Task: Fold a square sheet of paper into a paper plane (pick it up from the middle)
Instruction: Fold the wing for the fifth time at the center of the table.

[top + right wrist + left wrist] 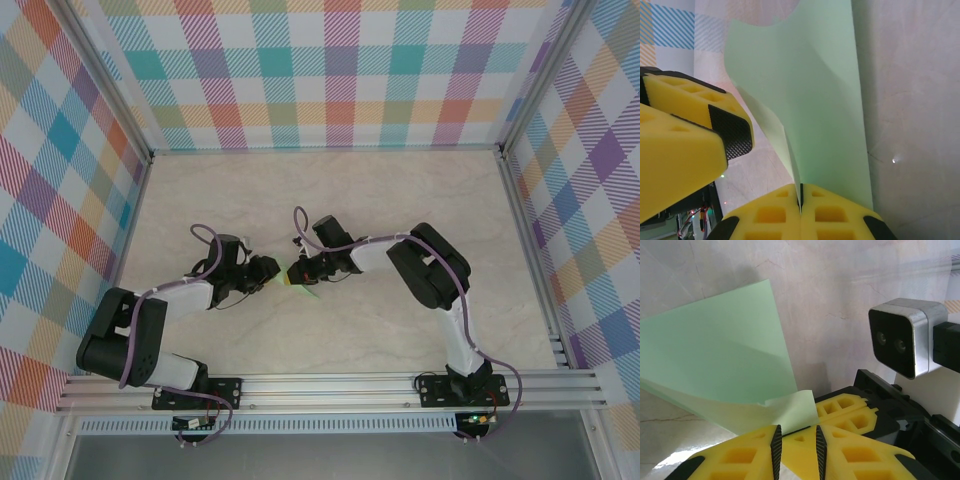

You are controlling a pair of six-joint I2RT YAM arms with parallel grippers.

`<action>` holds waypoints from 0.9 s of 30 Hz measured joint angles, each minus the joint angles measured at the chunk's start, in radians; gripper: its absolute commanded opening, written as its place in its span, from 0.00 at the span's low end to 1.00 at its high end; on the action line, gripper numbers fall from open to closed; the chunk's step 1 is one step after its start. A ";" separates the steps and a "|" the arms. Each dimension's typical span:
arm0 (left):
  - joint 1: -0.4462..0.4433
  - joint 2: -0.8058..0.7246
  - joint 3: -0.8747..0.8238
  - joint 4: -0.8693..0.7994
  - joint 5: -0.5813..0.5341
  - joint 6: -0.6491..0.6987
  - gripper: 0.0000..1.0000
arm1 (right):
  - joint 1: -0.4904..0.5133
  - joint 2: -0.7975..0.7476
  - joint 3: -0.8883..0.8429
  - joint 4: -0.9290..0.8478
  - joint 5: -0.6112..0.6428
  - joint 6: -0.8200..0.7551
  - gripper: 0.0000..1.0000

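The square sheet of paper [305,288], pale mint green, hangs bent and folded over between the two arms at mid-table. My right gripper [801,187] is shut on its lower edge, and the sheet [815,100] rises from the closed yellow fingers in a curved double layer. My left gripper [795,429] is open by a narrow gap. A small turned-over corner of the sheet [715,355] sits right at the mouth of that gap, just past the black pads. The two grippers [268,272] [296,272] nearly touch tip to tip.
The right gripper's yellow fingers [850,410] and its wrist camera [900,337] sit close ahead of my left gripper. The left gripper's finger [690,120] looms beside the sheet in the right wrist view. Marble tabletop [330,200] with plaid walls [320,70] round it.
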 measured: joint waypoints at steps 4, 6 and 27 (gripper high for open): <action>-0.001 0.003 0.000 0.002 0.006 0.007 0.26 | -0.005 0.005 0.005 -0.003 -0.009 0.017 0.00; -0.001 0.003 0.000 0.004 0.006 0.010 0.26 | -0.006 0.006 0.005 -0.003 -0.013 0.024 0.00; -0.001 0.074 0.035 -0.001 0.002 0.022 0.21 | -0.019 0.017 0.021 -0.025 -0.038 0.045 0.00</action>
